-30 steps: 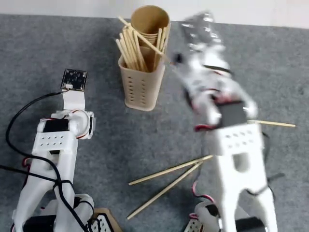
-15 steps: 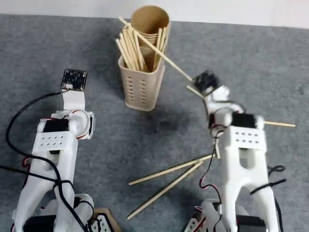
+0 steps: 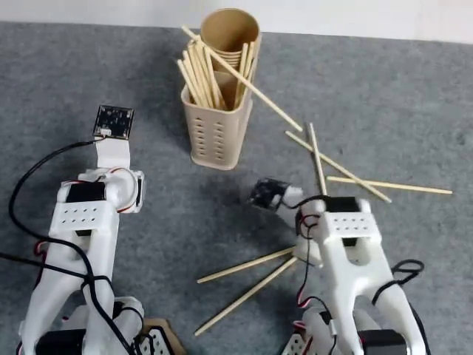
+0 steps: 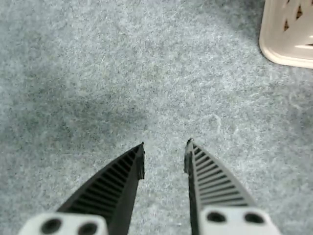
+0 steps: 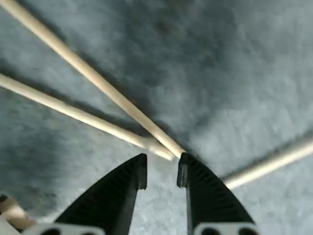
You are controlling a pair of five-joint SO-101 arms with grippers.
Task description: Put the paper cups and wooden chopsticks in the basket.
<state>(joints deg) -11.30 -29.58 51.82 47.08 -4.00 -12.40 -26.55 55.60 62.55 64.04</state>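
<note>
Looking over grey felt-like mat [image 3: 414, 96]: the beige plastic basket [image 3: 216, 140], tapered w/ slotted walls, holds stacked brown paper cups [image 3: 230, 33] plus a bundle of chopsticks [image 3: 199, 74], thin, round, pale wood. One slants out over the rim. Three loose chopsticks [image 3: 347, 171] lie crossed to its right, and a pair [image 3: 247, 266] lies nearer the arms. On my left gripper [image 4: 165, 152] the ribbed black fingers are apart over bare mat. The right gripper [image 5: 161, 171] is slightly apart, holding nothing, right at that pair's tips.

end effector [image 5: 161, 170] parted, chopsticks [image 5: 93, 76] just ahead

surface: grey carpet-like mat [image 3: 414, 89] | far edge: pale strip [image 3: 369, 18] | light: even
</note>
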